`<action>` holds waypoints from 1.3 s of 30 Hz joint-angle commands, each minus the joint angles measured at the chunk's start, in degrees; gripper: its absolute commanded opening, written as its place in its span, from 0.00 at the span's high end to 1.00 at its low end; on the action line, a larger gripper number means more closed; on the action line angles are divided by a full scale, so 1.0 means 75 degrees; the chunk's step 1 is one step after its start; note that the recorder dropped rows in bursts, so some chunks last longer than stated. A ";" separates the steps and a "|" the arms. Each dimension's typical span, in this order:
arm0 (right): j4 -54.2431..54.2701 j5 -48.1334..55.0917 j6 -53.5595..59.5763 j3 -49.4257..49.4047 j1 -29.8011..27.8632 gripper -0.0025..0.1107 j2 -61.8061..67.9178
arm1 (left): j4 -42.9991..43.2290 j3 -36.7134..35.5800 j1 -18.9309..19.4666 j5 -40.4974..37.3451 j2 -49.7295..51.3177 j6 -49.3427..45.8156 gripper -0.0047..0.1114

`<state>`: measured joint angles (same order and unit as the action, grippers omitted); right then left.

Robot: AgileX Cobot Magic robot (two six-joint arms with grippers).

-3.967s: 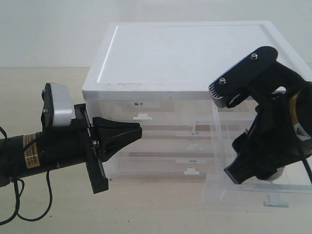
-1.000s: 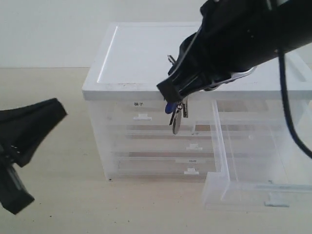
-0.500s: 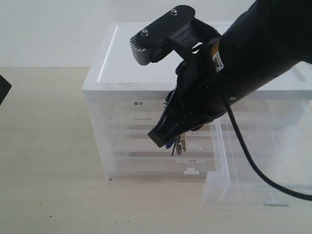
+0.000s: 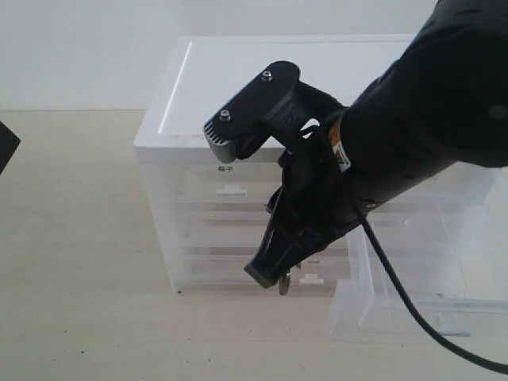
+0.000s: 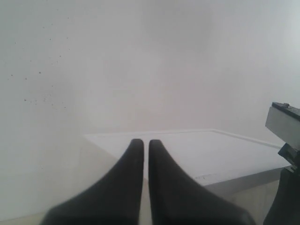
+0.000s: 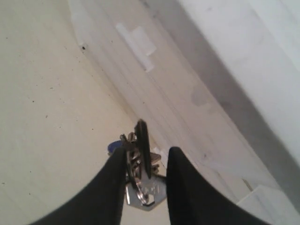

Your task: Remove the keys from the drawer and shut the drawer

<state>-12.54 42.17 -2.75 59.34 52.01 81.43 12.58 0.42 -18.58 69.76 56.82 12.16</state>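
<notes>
Keys (image 6: pixel 140 187) on one ring are hard and rather light, but the bunch is loose. Each piece can swing and slide on the ring, and smooth metal slips easily between smooth pads. I think the best hold is across the flat blades near the ring, as it is now. The right gripper (image 6: pixel 146 157) is clenched on the bunch, with the blue fob (image 6: pixel 112 147) looking out at one side (only a small part of it shows). In the exterior view the keys (image 4: pixel 283 284) hang under the fingertips, low in front of the cabinet (image 4: pixel 317 71) and over the table (image 4: pixel 95 302); whether they touch it I cannot tell. Metal keys are not fragile, so I judge that a short drop would do no harm. The drawer (image 4: pixel 397 313) stands pulled out on the right, and the right arm crosses in front of it. The left gripper (image 5: pixel 146 159) is closed on nothing and sits far to the left, so it blocks nothing.
</notes>
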 commanded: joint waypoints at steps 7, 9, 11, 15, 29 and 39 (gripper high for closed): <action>-0.0057 0.0042 -0.0010 0.0000 0.0021 0.98 -0.0040 | 0.0065 -0.0056 0.0003 0.0027 -0.0052 -0.0033 0.92; -0.0074 0.0042 -0.0010 0.0000 0.0021 0.98 -0.0040 | 0.0065 -0.0056 0.0003 0.0027 -0.0052 -0.0033 0.92; -0.0120 0.0042 -0.0010 0.0000 0.0021 0.98 -0.0040 | 0.0065 -0.0056 0.0003 0.0027 -0.0052 -0.0018 0.92; -0.0172 0.0042 -0.0010 0.0000 0.0021 0.98 -0.0040 | 0.0065 -0.0056 0.0003 0.0027 -0.0052 0.0023 0.92; -0.0470 -0.0049 -0.0242 0.0000 0.0021 0.61 -0.0040 | 0.0082 -0.0056 0.0003 0.0027 -0.0052 0.0052 0.92; -0.0631 0.0167 -0.0433 0.0238 0.0021 0.61 -0.0523 | 0.3129 0.0012 0.0003 0.0027 -0.0052 0.0388 0.92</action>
<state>-16.69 42.62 -5.53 59.71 52.01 80.34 26.06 0.42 -18.58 69.76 56.82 13.15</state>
